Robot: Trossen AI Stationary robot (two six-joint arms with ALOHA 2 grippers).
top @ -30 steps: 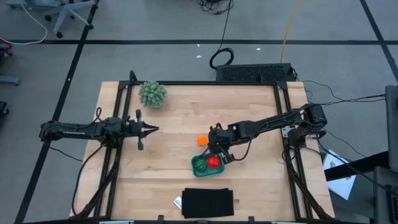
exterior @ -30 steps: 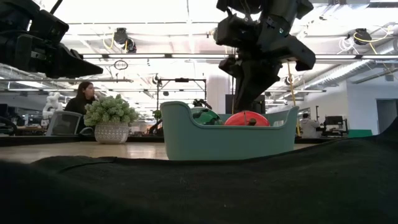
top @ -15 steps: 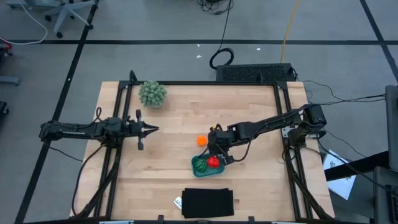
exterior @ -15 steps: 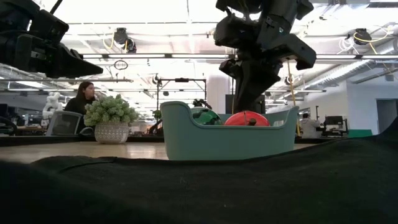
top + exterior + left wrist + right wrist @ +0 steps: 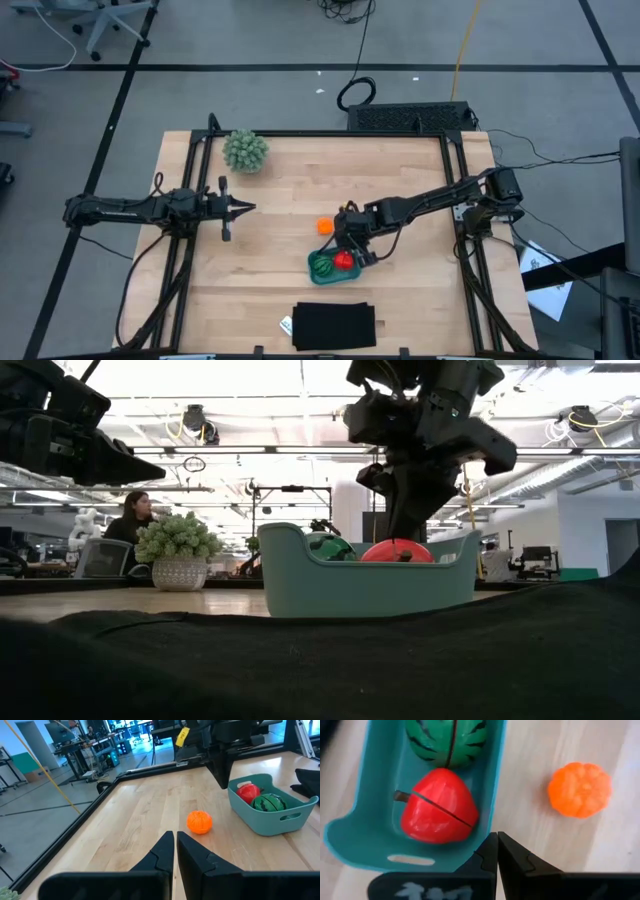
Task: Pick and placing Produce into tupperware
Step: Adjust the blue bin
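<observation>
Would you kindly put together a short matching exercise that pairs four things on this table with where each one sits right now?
Column one:
1. red piece
2. orange piece
3. pale-green ball plant
4. black flat rectangle

Column two:
a. at the table's near edge, below the tupperware in the high view
b. inside the teal tupperware, beside the green striped piece
c. near the table's far left corner
d. on bare wood just outside the tupperware

Pairs: 1-b, 2-d, 3-c, 4-a
</observation>
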